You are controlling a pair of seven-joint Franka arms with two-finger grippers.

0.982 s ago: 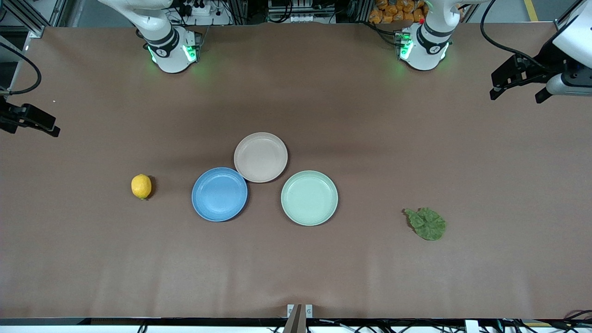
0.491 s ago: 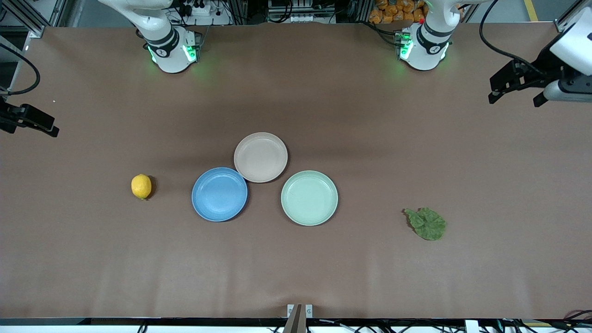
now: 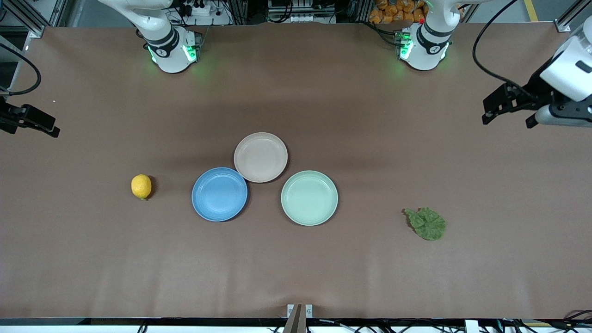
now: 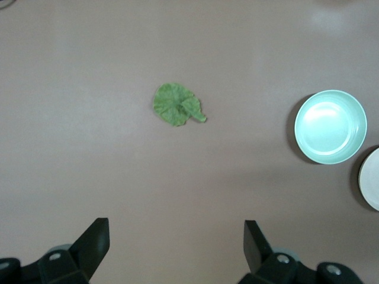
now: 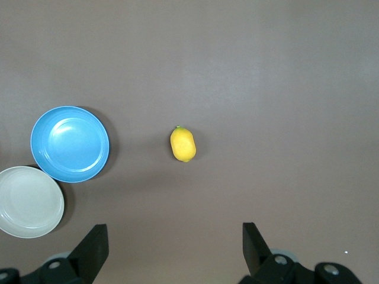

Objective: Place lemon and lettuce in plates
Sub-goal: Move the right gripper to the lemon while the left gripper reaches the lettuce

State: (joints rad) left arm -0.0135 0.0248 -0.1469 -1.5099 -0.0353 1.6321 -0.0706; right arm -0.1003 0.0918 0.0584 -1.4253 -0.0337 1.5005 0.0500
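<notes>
The yellow lemon (image 3: 141,186) lies on the table toward the right arm's end, beside the blue plate (image 3: 219,194). The beige-pink plate (image 3: 260,157) touches the blue one, farther from the front camera. The green lettuce leaf (image 3: 426,224) lies flat toward the left arm's end. My left gripper (image 3: 507,119) is open and empty, high over the table's end. In the left wrist view the gripper (image 4: 176,236) has the lettuce (image 4: 176,105) below it. My right gripper (image 3: 30,124) is open and empty at the other end. In the right wrist view the gripper (image 5: 174,239) has the lemon (image 5: 183,144) and blue plate (image 5: 70,144) below it.
A pale mint-green plate (image 3: 309,198) sits beside the blue and beige-pink plates, toward the lettuce, and also shows in the left wrist view (image 4: 330,126). All three plates are empty. The arm bases (image 3: 171,51) stand along the table's edge farthest from the front camera.
The left gripper has shifted a little inward over the table, toward the lettuce. The right gripper, lemon, lettuce and plates have not moved.
</notes>
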